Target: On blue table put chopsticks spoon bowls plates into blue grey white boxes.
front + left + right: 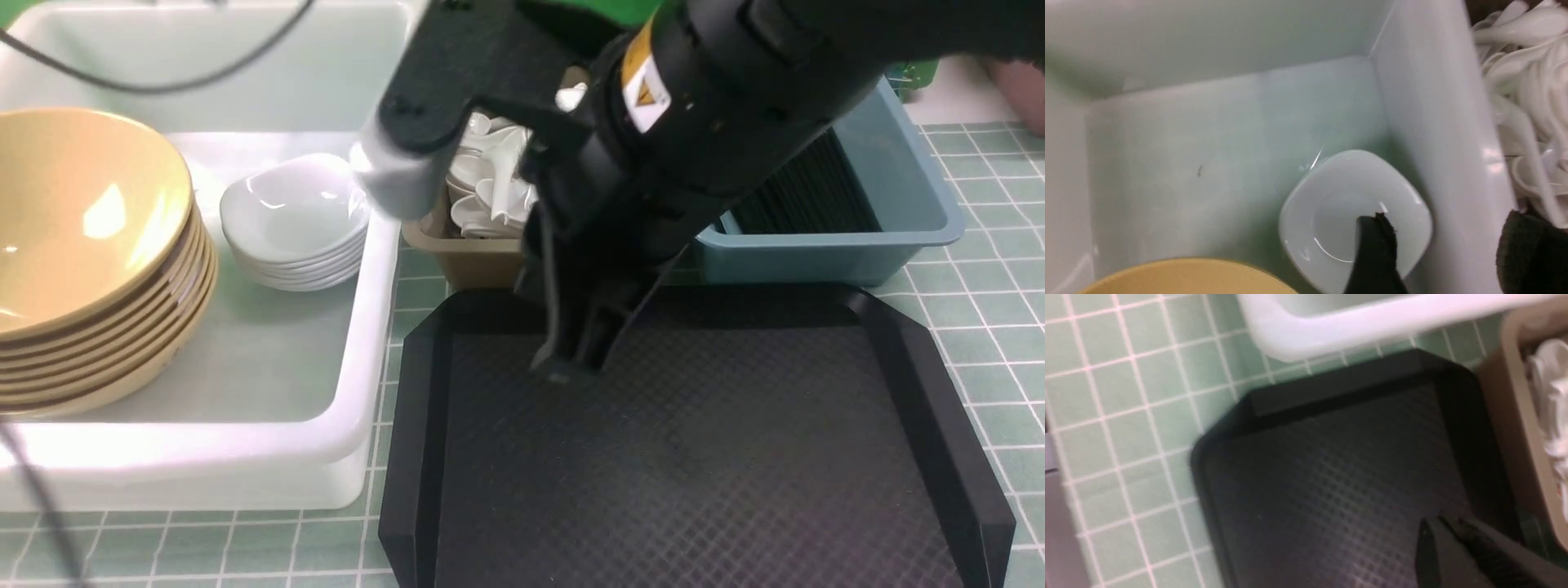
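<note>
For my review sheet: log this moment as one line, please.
left gripper: open, one finger over plates in white tub | right gripper: shut above black tray | bowls: stacked alongside

The right arm [735, 106] is a bulky black barrel carrying a white-and-yellow warning label [645, 86], tapering at seven o'clock into the slim black right gripper [571, 363], with a rounded black bracket [441, 73] and pale grey cylinder [392, 175] at nine o'clock and a thin black cable [163, 85] at ten o'clock.

You are seeing a pale green tiled table [980, 343] running along the frame's right and bottom edges, while a green backdrop [588, 15] is showing at top centre.
</note>
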`<action>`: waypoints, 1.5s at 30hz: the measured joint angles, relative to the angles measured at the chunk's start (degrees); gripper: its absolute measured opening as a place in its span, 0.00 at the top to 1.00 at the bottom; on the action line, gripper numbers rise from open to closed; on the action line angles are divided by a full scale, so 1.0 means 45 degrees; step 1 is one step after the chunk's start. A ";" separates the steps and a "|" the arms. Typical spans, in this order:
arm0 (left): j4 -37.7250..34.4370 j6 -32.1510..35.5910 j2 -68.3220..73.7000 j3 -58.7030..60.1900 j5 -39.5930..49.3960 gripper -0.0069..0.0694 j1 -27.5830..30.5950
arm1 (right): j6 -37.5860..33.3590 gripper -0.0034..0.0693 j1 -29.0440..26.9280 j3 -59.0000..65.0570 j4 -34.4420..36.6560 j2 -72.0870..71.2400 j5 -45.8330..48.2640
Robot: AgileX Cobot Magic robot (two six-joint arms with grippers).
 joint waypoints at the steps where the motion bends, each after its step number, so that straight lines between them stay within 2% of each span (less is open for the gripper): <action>1: 0.0094 -0.0032 -0.0701 0.0452 0.0038 0.59 -0.0283 | 0.0000 0.84 -0.0132 0.0000 -0.0022 -0.0052 0.0064; 6: 0.0811 -0.0273 -0.3534 0.3576 0.0157 0.86 -0.1560 | 0.0033 0.83 -0.0636 0.0248 -0.0063 -0.0486 0.0098; 8: 0.1112 -0.0362 -0.4862 0.5363 0.0173 0.90 -0.1829 | 0.0167 0.83 -0.0715 0.0863 -0.0063 -0.1013 -0.0036; 11: 0.1268 -0.0421 -0.6438 0.7466 0.0103 0.91 -0.1900 | 0.0342 0.83 -0.0712 0.1581 -0.0063 -0.1693 -0.0490; 13: 0.1363 -0.0546 -0.8292 0.9978 -0.0476 0.91 -0.1900 | 0.0531 0.83 -0.0712 0.2666 -0.0035 -0.2848 -0.1318; 14: 0.1378 -0.0572 -0.8609 1.0173 -0.0608 0.91 -0.1900 | 0.0531 0.83 -0.0712 0.2753 -0.0035 -0.2848 -0.1318; 15: 0.1378 -0.0653 -0.9903 1.1646 -0.1238 0.91 -0.1900 | 0.0556 0.83 -0.0712 0.3306 -0.0035 -0.3491 -0.1752; 19: 0.1391 -0.0723 -1.2379 1.4198 -0.2570 0.91 -0.1900 | 0.0523 0.82 -0.0712 0.5180 0.0050 -0.5298 -0.2987; 22: 0.1391 -0.0808 -1.5488 1.6892 -0.4356 0.91 -0.1904 | 0.0509 0.82 -0.0712 0.7062 0.0371 -0.7071 -0.4402; 26: 0.1391 -0.1030 -1.8775 1.8916 -0.6466 0.91 -0.1918 | 0.0424 0.82 -0.0712 0.9138 0.0974 -0.9334 -0.6287; 29: 0.1537 -0.1263 -2.0560 1.9827 -0.7510 0.91 -0.1918 | 0.0341 0.82 -0.0712 1.0334 0.1533 -1.0809 -0.7776; 34: 0.1754 -0.1350 -2.1871 2.0170 -0.7626 0.91 -0.1918 | 0.0337 0.82 -0.0712 1.1726 0.2064 -1.2897 -0.9738; 45: 0.1812 -0.1350 -2.1996 2.0170 -0.7489 0.91 -0.1918 | 0.0337 0.80 -0.0712 1.2050 0.2149 -1.3327 -0.9935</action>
